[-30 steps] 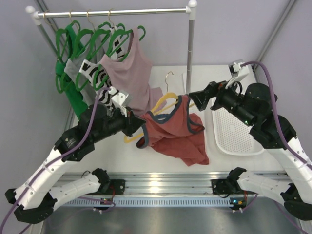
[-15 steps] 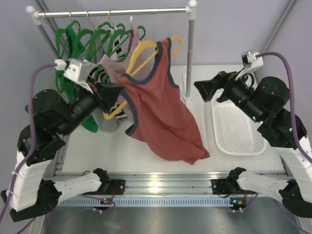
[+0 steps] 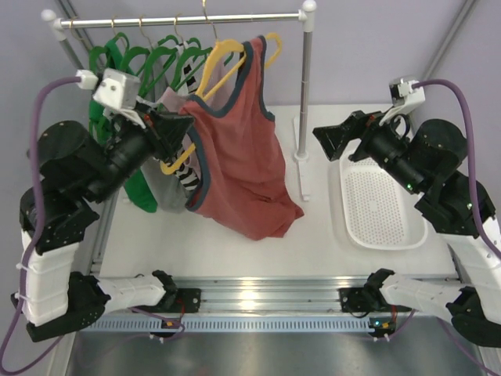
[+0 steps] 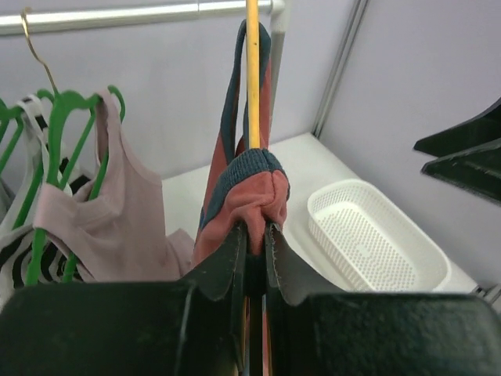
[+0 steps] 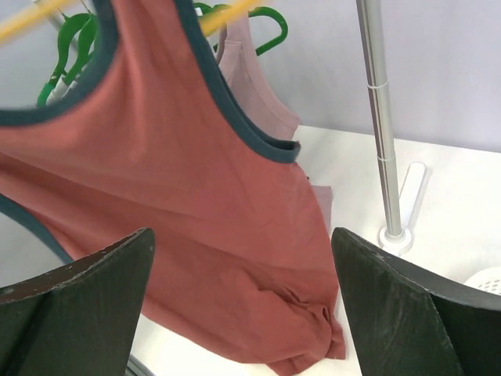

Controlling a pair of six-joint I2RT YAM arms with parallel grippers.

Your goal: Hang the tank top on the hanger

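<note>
The rust-red tank top [image 3: 243, 164] with navy trim hangs on the yellow hanger [image 3: 223, 59], lifted up by the rail [image 3: 184, 19]; its hem trails on the table. My left gripper [image 3: 178, 129] is shut on the hanger's end together with the top's shoulder strap; in the left wrist view the jaws pinch the strap [image 4: 254, 188] and yellow bar [image 4: 252, 78]. My right gripper [image 3: 333, 141] is open and empty, right of the top, whose body fills the right wrist view [image 5: 196, 196].
Green hangers [image 3: 133, 63], a dusty-pink tank top [image 4: 102, 211] and a striped top [image 3: 188, 176] hang at the rail's left. The rail's right post [image 3: 304, 102] stands beside the red top. A white perforated tray [image 3: 380, 207] lies at the right.
My left arm has raised the hanger and top from the table up to the rail and further left. The right gripper has risen a little, open.
</note>
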